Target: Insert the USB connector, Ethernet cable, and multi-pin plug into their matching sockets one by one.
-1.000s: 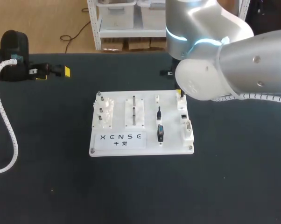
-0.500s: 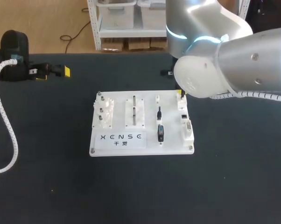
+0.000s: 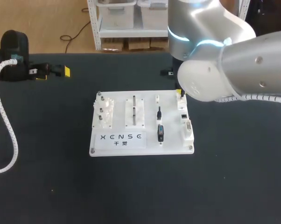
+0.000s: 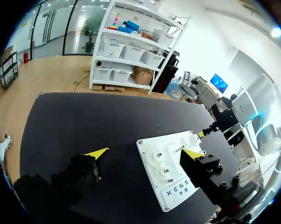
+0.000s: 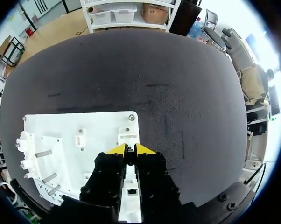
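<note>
right wrist view up first: right hand [image 5: 129, 149] poised over the far end of the socket row [image 5: 129, 189] along the white board [image 5: 84, 135] edge, yellow tips drawn together to a dark sliver. no telling whether anything thin is nipped in there.

over to the head view: same spot, far right corner of the board, most of the hand hidden under the big arm. thin black connector [image 3: 159, 112] and stubby dark plug [image 3: 160, 133] lying in their holders mid-board, just beside the socket row and not in it. ethernet socket [image 3: 183, 115] and multi-pin socket [image 3: 188, 127] both showing bare.

left wrist view: left hand [image 4: 145, 152] spread wide, nothing between the tips, parked well apart from the board at the far left of the worktop [image 3: 47, 163].

reads as an early step, probably lining up on the far socket, with nothing visibly seated so far. next move, by the look of it: squaring up with the socket mouth, then a straight, gentle press. if empty-handed, parting the tips and shifting across to the thin connector close by. tight spacing between blocks, so little room for drift.
</note>
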